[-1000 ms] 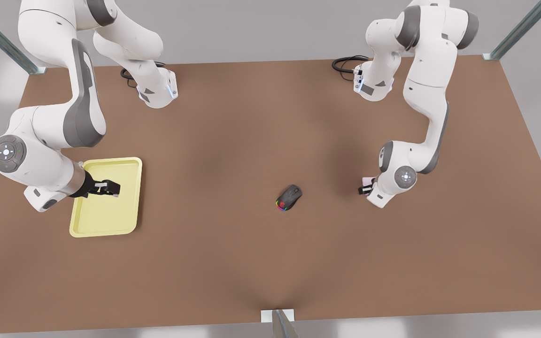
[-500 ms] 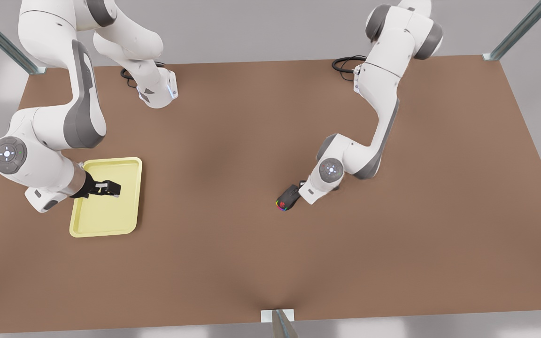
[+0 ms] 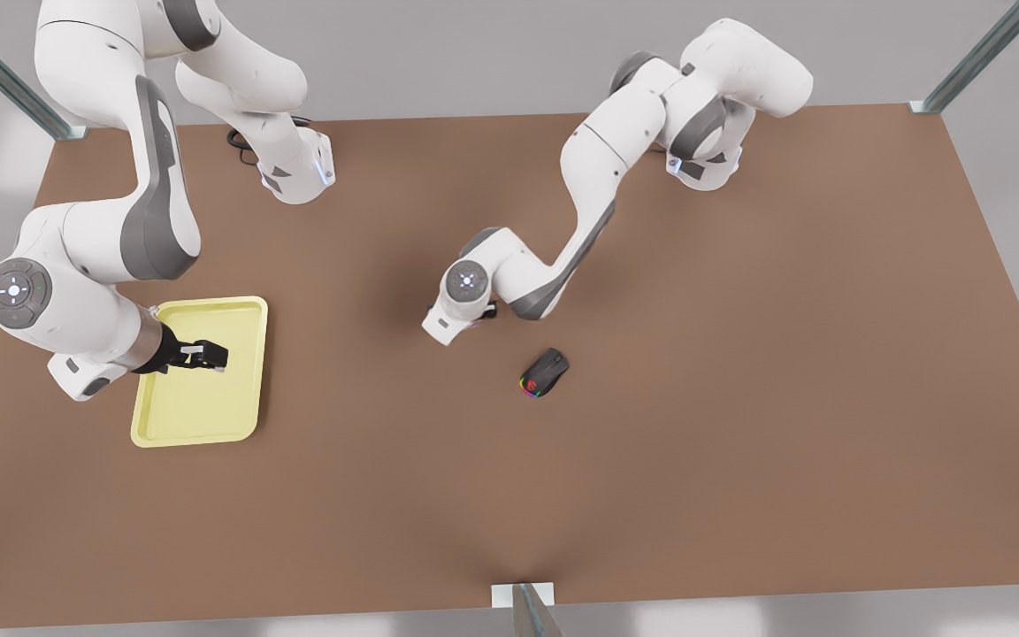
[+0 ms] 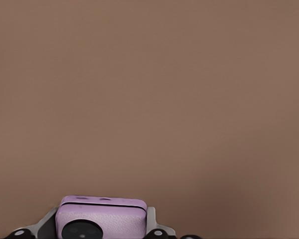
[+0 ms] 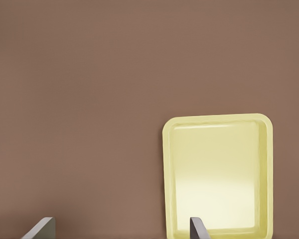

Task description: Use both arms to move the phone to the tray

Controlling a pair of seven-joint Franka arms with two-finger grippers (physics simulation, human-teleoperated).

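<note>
The lilac phone [image 4: 101, 219], with a dark round circle on its face, sits clamped between the fingers [image 4: 157, 228] of my left gripper [image 3: 488, 311], which is shut on it. In the front view that gripper hangs under its wrist above the middle of the table, up and left of the mouse, and the wrist hides the phone there. The pale yellow tray [image 3: 195, 411] lies at the front view's left. My right gripper [image 3: 204, 356] hovers over the tray [image 5: 219, 169], waiting, its fingers [image 5: 197, 228] open with nothing between them.
A black computer mouse [image 3: 545, 372] with rainbow lights lies on the brown table [image 3: 739, 398] near the centre. Both arm bases and their cables stand along the far edge. Bare table stretches between the left gripper and the tray.
The arm carrying the phone swung from the front view's right, past the mouse, to the middle of the table. The arm over the tray stayed put.
</note>
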